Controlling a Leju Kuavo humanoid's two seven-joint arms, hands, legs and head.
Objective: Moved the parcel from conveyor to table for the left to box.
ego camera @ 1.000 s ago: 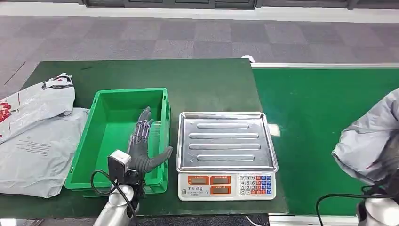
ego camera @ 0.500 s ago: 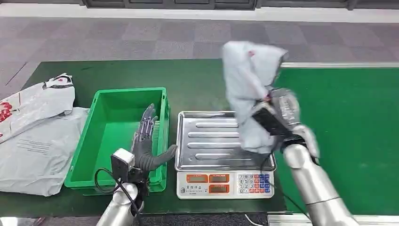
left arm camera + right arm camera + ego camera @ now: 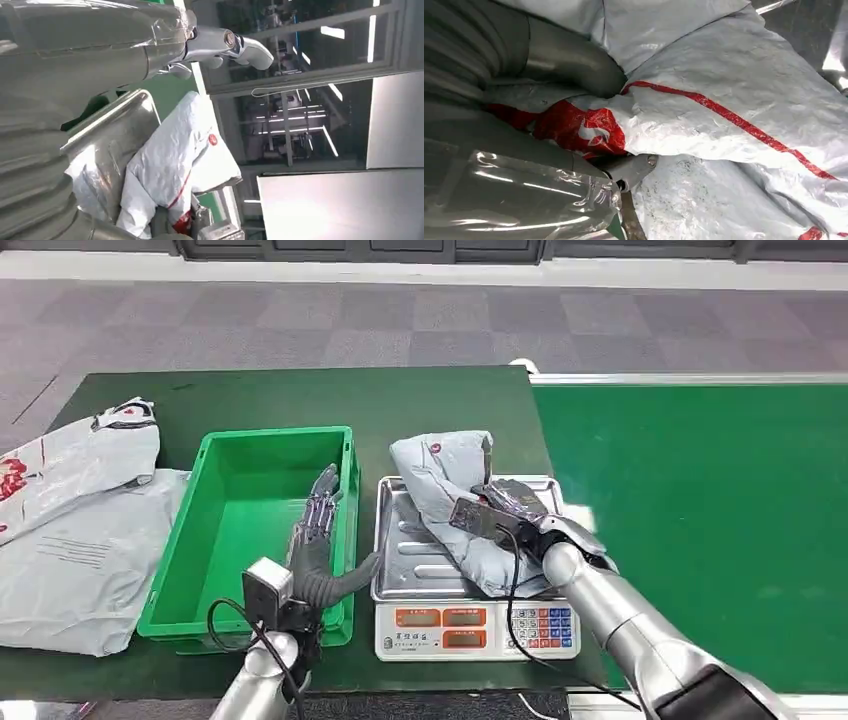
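Dark green table (image 3: 400, 405) in front of grey tiled floor, w/ bright green conveyor (image 3: 700, 520) butting its 3 o'clock side. On the table: green crate (image 3: 215, 585) left of centre, a scale (image 3: 478, 628) w/ steel pan just beside it at 3 o'clock, and two other grey mailer bags (image 3: 75, 530) lying at the far 9 o'clock edge.

Progress, as I judge it: parcel (image 3: 445, 490) is off the belt and lies across the scale pan, its 12 o'clock end folded and raised above the pan. So the conveyor-to-table leg looks about done. Right hand (image 3: 510, 505) is on the parcel; in the right wrist view the thumb and fingers press into the grey-and-red wrap, so it reads as gripping, release not yet made. Left hand (image 3: 315, 540) hovers over the crate's 3 o'clock wall, fingers straight and apart, holding nothing. Left to do: right lets go and clears out, left picks the parcel up and boxes it.

Room: crate wall sits just beside the pan, so the left hand has a short hop w/ one lip to clear. Right arm lies across the scale's 4 o'clock corner, its cable draped over the keypad; possible snag. Open belt at 3 o'clock gives the right arm space to pull away.
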